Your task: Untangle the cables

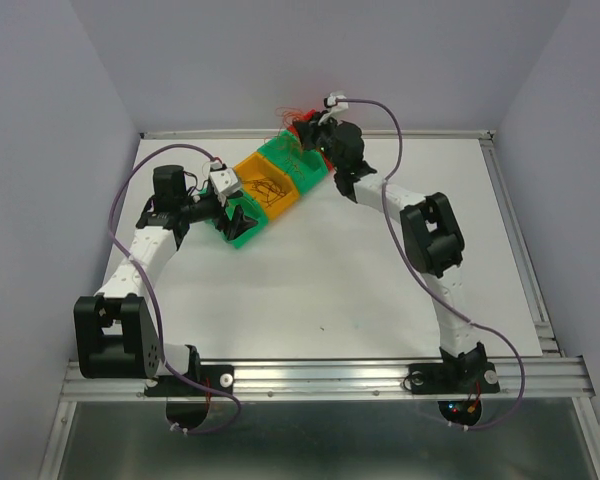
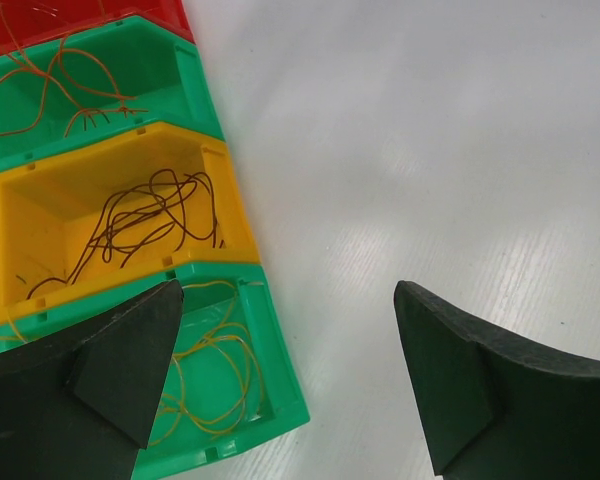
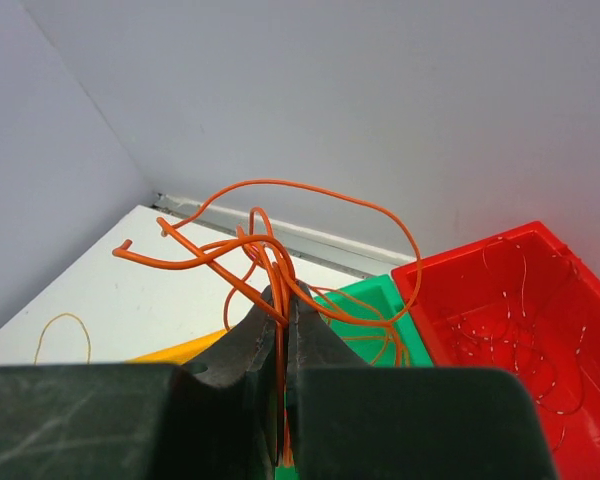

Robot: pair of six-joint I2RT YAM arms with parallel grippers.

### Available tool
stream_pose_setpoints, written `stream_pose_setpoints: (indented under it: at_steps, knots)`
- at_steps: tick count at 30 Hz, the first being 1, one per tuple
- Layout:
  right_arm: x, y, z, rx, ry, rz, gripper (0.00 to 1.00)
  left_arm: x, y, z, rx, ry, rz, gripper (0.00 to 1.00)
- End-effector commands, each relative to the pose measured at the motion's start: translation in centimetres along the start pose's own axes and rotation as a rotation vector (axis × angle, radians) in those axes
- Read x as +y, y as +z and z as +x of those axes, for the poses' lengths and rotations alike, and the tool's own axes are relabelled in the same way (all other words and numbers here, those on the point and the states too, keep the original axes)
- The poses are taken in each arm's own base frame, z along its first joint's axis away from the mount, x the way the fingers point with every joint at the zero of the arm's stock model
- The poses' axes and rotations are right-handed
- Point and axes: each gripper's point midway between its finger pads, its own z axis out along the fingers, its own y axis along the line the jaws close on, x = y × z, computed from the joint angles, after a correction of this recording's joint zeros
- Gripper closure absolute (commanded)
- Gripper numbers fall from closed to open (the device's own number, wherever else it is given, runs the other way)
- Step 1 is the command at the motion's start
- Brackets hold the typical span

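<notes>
Right fingers (image 3: 242, 350) pinched tight on orange cables (image 3: 268, 255) (near red bin (image 3: 450, 290)); left fingers (image 2: 130, 370) wide apart, empty.

The left arm (image 1: 140, 252) and the right arm (image 1: 450, 300) are each built of slim white links between chunky black joint housings (image 1: 432, 235), trailed by a thin, looping purple cable (image 1: 121, 195), and tipped with matte black, wedge-shaped fingers (image 2: 460, 390).
</notes>
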Motion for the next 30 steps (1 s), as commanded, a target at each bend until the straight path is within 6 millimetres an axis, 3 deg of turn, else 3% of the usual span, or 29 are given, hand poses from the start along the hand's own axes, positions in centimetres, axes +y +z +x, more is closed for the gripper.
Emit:
stream_pose_setpoints:
  at_steps: [1, 14, 19, 30]
  knots:
    - [0.7, 0.6, 0.5, -0.018, 0.032, -0.044, 0.99, -0.1, -0.2, -0.8, -0.027, 0.024, -0.009, 0.01]
    - [-1.7, -1.0, 11.8, 0.231, 0.090, 0.007, 0.99, 0.2, 0.1, -0.5, -0.018, 0.006, -0.007, 0.01]
    - [-2.7, -1.3, 14.3, 0.317, 0.102, 0.040, 1.00, 0.2, 0.1, -0.4, -0.018, 0.008, -0.005, 0.01]
    - [-3.7, -1.5, 15.5, 0.397, 0.091, 0.063, 0.91, 0.4, 0.2, -0.3, -0.015, 0.007, -0.003, 0.01]
